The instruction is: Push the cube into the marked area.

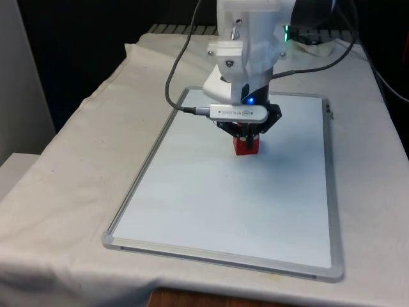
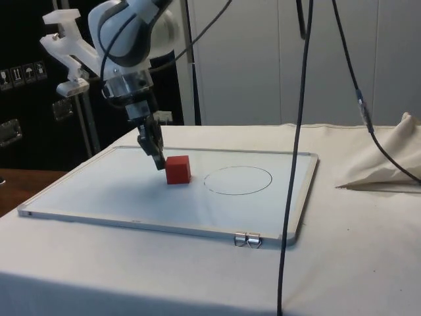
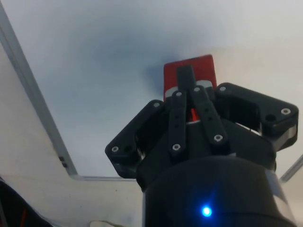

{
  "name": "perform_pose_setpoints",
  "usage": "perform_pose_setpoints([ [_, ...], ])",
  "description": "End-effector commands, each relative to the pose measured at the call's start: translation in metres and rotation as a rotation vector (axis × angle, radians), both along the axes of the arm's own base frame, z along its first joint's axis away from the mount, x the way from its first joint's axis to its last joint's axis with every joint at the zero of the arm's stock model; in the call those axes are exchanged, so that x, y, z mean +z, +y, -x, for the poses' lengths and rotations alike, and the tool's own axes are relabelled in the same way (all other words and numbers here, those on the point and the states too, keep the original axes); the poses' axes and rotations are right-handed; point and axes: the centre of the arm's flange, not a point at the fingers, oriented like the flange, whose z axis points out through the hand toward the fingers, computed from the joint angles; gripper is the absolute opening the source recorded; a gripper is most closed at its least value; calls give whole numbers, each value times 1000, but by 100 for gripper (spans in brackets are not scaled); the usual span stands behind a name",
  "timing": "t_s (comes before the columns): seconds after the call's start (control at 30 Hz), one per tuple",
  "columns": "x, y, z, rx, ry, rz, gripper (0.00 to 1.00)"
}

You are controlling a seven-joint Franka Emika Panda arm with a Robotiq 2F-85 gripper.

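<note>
The red cube (image 2: 177,169) sits on the white board (image 2: 99,197) that lies flat on the cloth-covered table (image 2: 342,263), and the drawn circle (image 2: 237,180) that marks the target is just beside it, on the side away from the gripper (image 2: 156,158). In the side view the order runs gripper, cube, circle, nearly in one line from left to right, with the cube's right face a little short of the circle's edge. The gripper's two fingers are pressed together into a single narrow tip, holding nothing, and that tip is down at cube height, at or just off the cube's left face in that view. In the front view the cube (image 1: 246,145) shows just below the gripper (image 1: 245,135), on the far side of it, so the circle must lie farther from that camera. The wrist view has the tip centred on the cube (image 3: 190,75). A straight push along this line should carry the cube in; an off-centre contact would probably turn it aside.
</note>
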Motion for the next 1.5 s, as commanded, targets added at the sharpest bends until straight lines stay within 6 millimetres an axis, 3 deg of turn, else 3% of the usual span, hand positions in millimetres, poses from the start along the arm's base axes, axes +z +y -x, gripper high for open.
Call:
perform_pose_setpoints([
  [0.0,0,1,4,5,-10,-1,0],
  [0.43,-12,0,36,43,23,-25,0],
  [0.97,-11,-44,72,61,37,-17,0],
  [1.47,-11,-71,105,57,55,-23,0],
])
